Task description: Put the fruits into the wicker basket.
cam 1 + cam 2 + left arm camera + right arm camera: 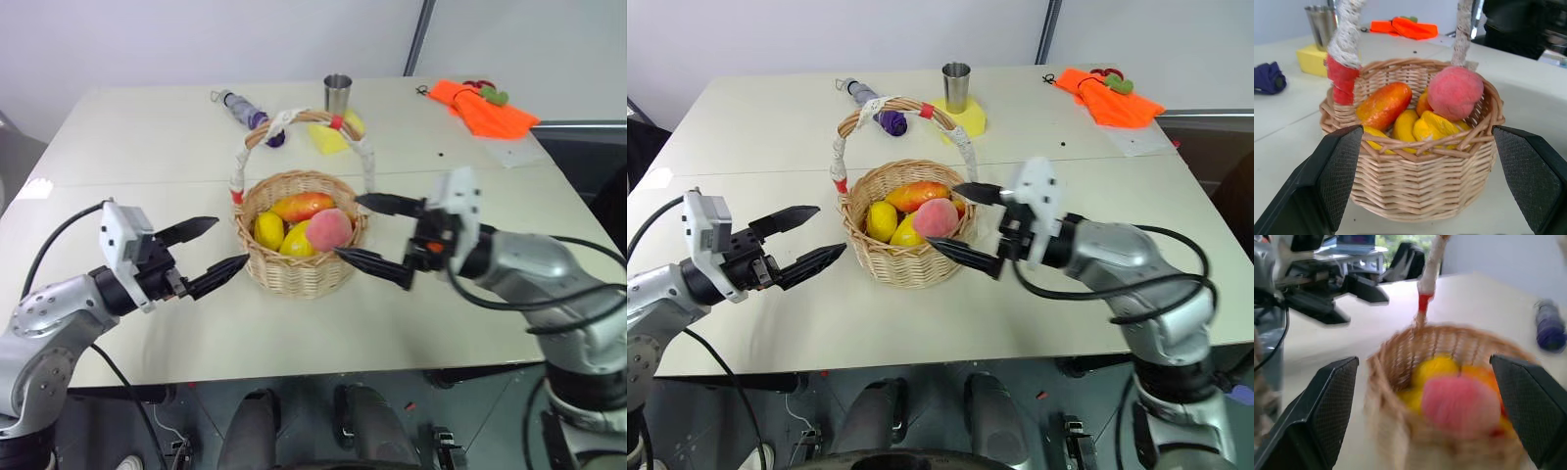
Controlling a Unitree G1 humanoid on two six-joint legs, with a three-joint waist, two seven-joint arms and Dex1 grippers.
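The right gripper (384,235) stands wide open and empty beside the wicker basket (299,269), likely because the pink peach (331,230) already lies inside; the left gripper (208,251), equally spread (nothing held), flanks the far side. The lemon (269,230) lies among the fruits, so the job looks finished.

You've got silver arms w/ black cables, white wrist blocks; left gripper (208,252) and right gripper (384,235) have black textured fingers.
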